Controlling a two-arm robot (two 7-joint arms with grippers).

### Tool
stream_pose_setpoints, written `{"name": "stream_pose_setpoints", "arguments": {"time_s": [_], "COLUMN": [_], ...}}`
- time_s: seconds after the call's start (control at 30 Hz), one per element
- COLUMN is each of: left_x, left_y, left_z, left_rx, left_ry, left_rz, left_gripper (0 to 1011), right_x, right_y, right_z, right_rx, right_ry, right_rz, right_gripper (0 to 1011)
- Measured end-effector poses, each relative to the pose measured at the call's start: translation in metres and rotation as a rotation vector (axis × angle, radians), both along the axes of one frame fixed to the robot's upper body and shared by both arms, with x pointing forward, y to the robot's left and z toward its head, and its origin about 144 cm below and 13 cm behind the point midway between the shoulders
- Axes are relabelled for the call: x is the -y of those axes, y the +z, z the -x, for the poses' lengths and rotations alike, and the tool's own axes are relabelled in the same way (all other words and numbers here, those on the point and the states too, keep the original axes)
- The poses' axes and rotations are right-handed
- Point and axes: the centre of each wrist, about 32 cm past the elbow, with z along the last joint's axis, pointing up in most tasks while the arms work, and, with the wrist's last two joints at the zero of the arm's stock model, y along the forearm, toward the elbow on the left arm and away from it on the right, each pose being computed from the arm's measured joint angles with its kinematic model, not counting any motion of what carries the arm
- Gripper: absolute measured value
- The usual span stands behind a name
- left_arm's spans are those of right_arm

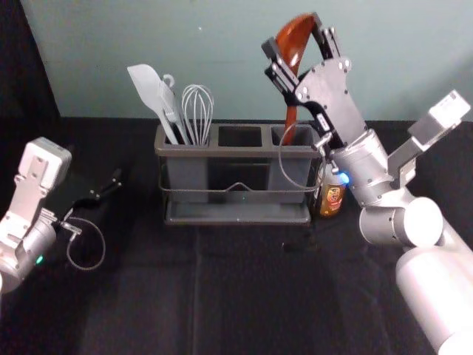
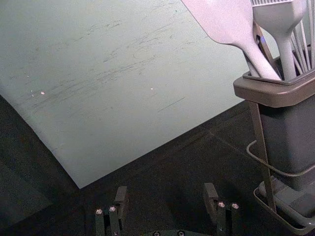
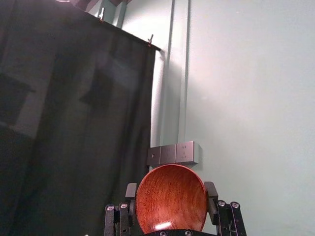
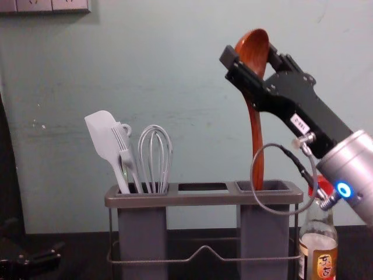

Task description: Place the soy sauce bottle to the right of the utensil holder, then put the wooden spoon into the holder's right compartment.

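Head view: right gripper [image 1: 295, 35], upper right, jaws clamped on the bowl of the wooden spoon [image 1: 292, 50]; handle down in right compartment of utensil holder [image 1: 240, 153]. Soy sauce bottle [image 1: 332, 200] right of centre, just beside holder. Left gripper [image 1: 102, 194] at left (idle arm).

Left wrist view: jaws apart, bottom.

Right wrist view: bowl between jaws, bottom centre.

Chest view: bottle lower right.

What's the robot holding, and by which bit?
The wooden spoon! The right gripper has its round bowl between its fingers. The left gripper holds nothing.
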Motion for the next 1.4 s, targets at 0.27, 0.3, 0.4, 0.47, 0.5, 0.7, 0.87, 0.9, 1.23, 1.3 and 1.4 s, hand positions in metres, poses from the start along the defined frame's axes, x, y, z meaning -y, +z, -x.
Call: {"name": "stream_pose_setpoints", "arguments": {"time_s": [0.27,0.3,0.4,0.47,0.5,0.7,0.87,0.9,1.23,1.3,1.4], "left_x": [0.000,0.000,0.000,0.000,0.000,0.000,0.000,0.000,0.000,0.000,0.000], "left_y": [0.000,0.000,0.000,0.000,0.000,0.000,0.000,0.000,0.000,0.000,0.000], "left_z": [0.000,0.000,0.000,0.000,0.000,0.000,0.000,0.000,0.000,0.000,0.000], "left_rx": [0.000,0.000,0.000,0.000,0.000,0.000,0.000,0.000,0.000,0.000,0.000], "left_ry": [0.000,0.000,0.000,0.000,0.000,0.000,0.000,0.000,0.000,0.000,0.000], "left_rz": [0.000,0.000,0.000,0.000,0.000,0.000,0.000,0.000,0.000,0.000,0.000], "left_gripper": [1000,1000,1000,1000,1000,1000,1000,1000,1000,1000,1000], "right_x": [-0.001,-0.001,-0.001,-0.002,-0.002,-0.002,-0.002,-0.002,0.001,0.001,0.001], "right_y": [-0.016,-0.018,-0.023,-0.026,-0.026,-0.034,-0.040,-0.041,-0.051,-0.052,-0.054], "right_z": [0.002,0.002,0.002,0.002,0.002,0.003,0.004,0.004,0.008,0.009,0.009], "right_rx": [-0.015,-0.017,-0.028,-0.033,-0.034,-0.049,-0.059,-0.061,-0.083,-0.085,-0.090], "right_ry": [0.003,0.003,0.006,0.009,0.010,0.014,0.012,0.012,0.008,0.008,0.007], "right_rz": [-0.021,-0.022,-0.023,-0.025,-0.025,-0.026,-0.027,-0.026,-0.027,-0.026,-0.027], "right_gripper": [838,838,838,838,838,838,838,838,838,838,838]}}
